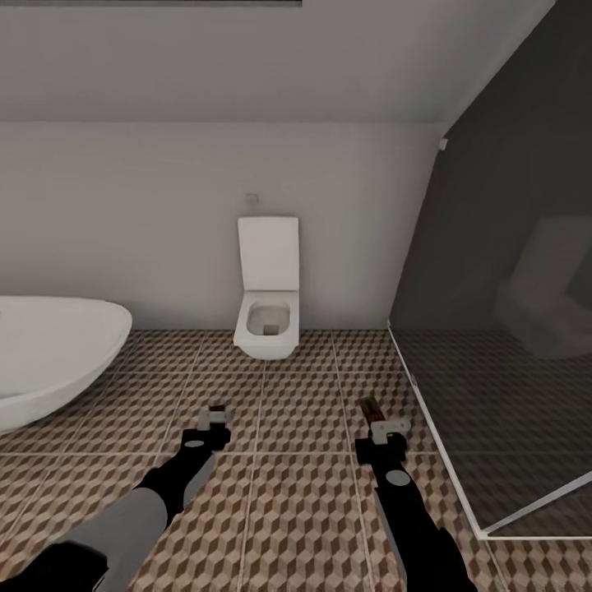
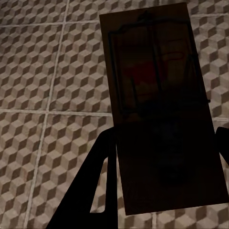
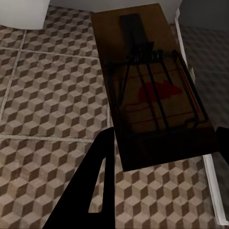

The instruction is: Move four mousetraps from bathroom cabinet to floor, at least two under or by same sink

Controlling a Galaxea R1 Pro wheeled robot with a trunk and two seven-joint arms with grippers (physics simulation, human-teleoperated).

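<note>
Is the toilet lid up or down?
Up. The white toilet's flat square lid stands upright against the pale wall, and the open bowl shows below it.

Setting: domestic bathroom. Evidence: wall-hung white toilet [image 1: 266, 322] with raised lid against the pale back wall; rim of an oval white bathtub [image 1: 57, 353] to the left; dark glass shower enclosure [image 1: 501, 345] to the right; cube-pattern tiled floor [image 1: 296, 460] throughout; sloped ceiling overhead.
</note>
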